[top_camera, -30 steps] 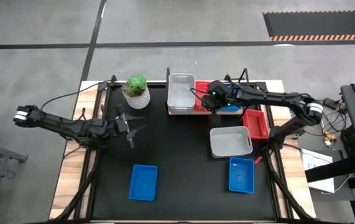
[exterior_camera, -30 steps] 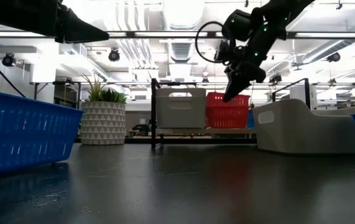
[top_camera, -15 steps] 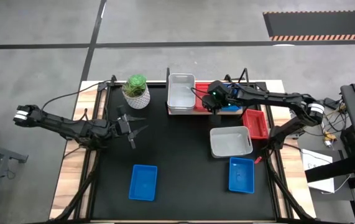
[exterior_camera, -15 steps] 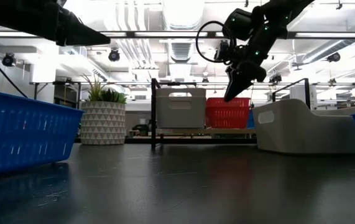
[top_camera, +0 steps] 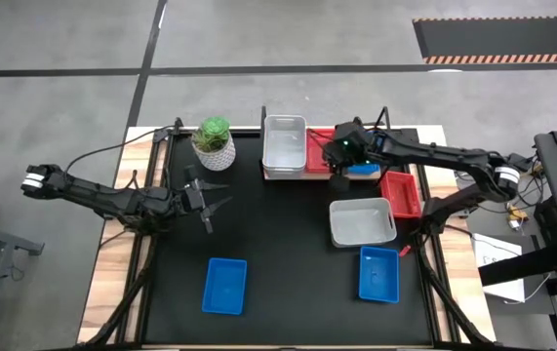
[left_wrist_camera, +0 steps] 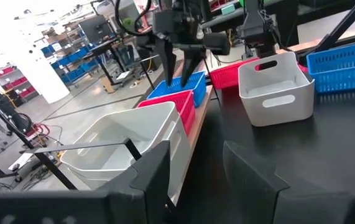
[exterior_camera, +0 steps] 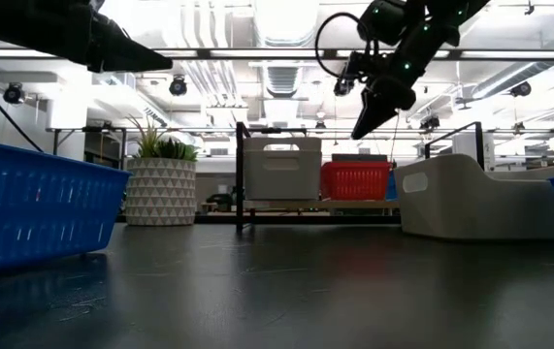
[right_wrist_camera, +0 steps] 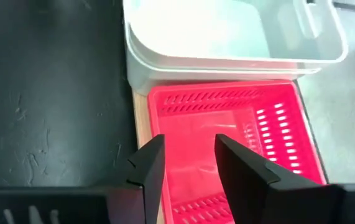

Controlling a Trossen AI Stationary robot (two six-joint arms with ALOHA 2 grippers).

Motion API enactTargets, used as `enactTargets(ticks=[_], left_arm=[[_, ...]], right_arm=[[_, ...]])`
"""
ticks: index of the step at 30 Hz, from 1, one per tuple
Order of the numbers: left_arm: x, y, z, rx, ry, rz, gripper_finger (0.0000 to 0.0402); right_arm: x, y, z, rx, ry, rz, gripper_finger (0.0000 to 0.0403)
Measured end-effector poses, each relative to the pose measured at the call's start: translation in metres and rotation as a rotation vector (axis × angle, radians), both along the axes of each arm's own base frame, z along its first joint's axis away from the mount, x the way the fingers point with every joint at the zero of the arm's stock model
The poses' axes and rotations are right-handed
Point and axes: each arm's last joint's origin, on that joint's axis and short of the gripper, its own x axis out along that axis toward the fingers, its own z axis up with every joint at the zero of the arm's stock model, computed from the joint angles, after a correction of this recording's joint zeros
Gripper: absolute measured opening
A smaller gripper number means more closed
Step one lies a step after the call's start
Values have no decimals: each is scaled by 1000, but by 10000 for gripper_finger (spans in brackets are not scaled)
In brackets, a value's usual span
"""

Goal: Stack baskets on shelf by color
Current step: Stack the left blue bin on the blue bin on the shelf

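Nearest, two blue baskets (top_camera: 225,286) sit on the worktop (top_camera: 278,224); farther back, the right gripper (top_camera: 338,166) hovers, released, above a red basket (right_wrist_camera: 227,146) on the shelf (exterior_camera: 257,206); the left gripper (top_camera: 210,206) waits, released.

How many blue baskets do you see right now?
3: one on the shelf behind the right arm, partly hidden; one front left on the table; one front right. None seems fully hidden.

Grey floor (top_camera: 258,39), bright ceiling lights (exterior_camera: 286,15)
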Motion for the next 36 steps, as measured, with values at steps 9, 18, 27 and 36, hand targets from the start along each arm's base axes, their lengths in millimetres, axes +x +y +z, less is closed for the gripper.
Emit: enactTargets(ticks=[9,18,27,36], left_arm=[[2,0,-2,1,12,0,134],[7,-1,-7,6,47,0,134],[21,-8,-17,-280,1,-86,134],[45,-44,-27,-518,229,-221,134]], right_arm=[[-2,24,6,69,-88,-18,104],[-1,79,-5,47,-346,153,52],[-9,109,-12,23,-480,286,33],[-14,111,-16,23,-472,294,34]])
